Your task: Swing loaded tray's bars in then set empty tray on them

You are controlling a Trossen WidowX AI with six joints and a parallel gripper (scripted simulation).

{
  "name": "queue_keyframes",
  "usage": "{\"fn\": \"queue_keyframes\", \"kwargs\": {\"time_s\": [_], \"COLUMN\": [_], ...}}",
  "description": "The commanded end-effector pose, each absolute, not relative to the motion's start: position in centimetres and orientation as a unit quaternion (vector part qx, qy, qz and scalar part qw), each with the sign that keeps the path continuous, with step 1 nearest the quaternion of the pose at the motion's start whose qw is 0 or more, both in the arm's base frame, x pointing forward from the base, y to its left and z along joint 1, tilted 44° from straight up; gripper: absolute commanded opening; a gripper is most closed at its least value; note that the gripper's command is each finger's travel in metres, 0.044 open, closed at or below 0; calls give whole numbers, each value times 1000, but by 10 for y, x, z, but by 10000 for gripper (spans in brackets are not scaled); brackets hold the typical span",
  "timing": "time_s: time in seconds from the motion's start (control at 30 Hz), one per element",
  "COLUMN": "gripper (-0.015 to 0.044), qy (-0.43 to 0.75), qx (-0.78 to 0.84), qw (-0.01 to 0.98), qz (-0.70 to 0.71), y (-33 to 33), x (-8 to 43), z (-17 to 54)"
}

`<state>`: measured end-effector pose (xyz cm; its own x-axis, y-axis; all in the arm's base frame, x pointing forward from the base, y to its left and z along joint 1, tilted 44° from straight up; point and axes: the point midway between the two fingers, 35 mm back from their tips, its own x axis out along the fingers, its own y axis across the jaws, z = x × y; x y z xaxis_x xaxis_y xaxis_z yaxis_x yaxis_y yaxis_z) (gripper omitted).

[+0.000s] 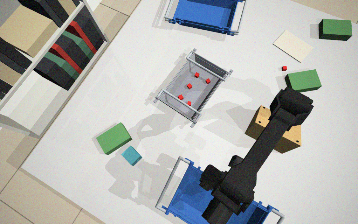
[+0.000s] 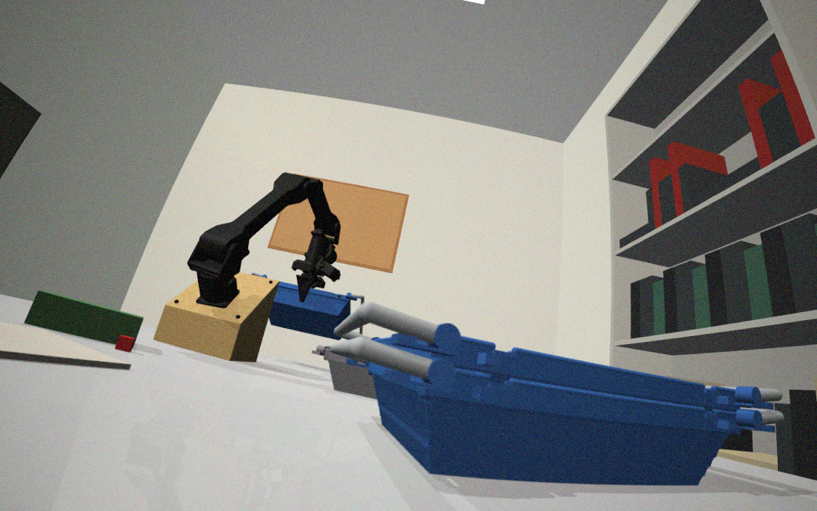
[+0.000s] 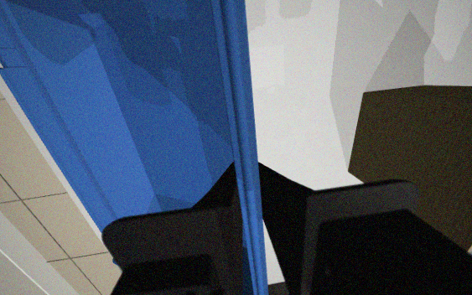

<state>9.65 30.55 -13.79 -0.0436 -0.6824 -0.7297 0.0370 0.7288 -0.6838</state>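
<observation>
The loaded grey tray [image 1: 198,88] [image 2: 351,377] stands on the table with several small red blocks inside. Both its wire bars lie in across its top, one bar [image 1: 206,68] near the far end and the other bar [image 1: 172,95] near the near end. My gripper [image 2: 302,298] [image 3: 243,166] is shut on a long-side rim of the empty blue tray [image 1: 186,200] [image 2: 310,320] [image 3: 242,105]. The blue tray is up off the table, to the near side of the grey tray in the top view, with its own bars swung outward. The arm hides the fingertips in the top view.
Stacked blue trays [image 1: 202,26] [image 2: 545,438] stand beyond the grey tray. A green block [image 1: 113,137] and a teal block [image 1: 130,155] lie left. Two green blocks, a cream plate [image 1: 293,45] and a loose red cube [image 1: 284,68] lie right. A shelf borders the left.
</observation>
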Motion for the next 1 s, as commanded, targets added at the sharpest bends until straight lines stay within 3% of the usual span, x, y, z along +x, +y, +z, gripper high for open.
{"fn": "queue_keyframes", "kwargs": {"time_s": [0.0, 0.97], "gripper": [0, 0], "qy": [669, 612], "qx": [-233, -92], "qw": [651, 687], "qz": [-272, -381], "y": [311, 287], "x": [97, 178], "z": [-136, -86]}}
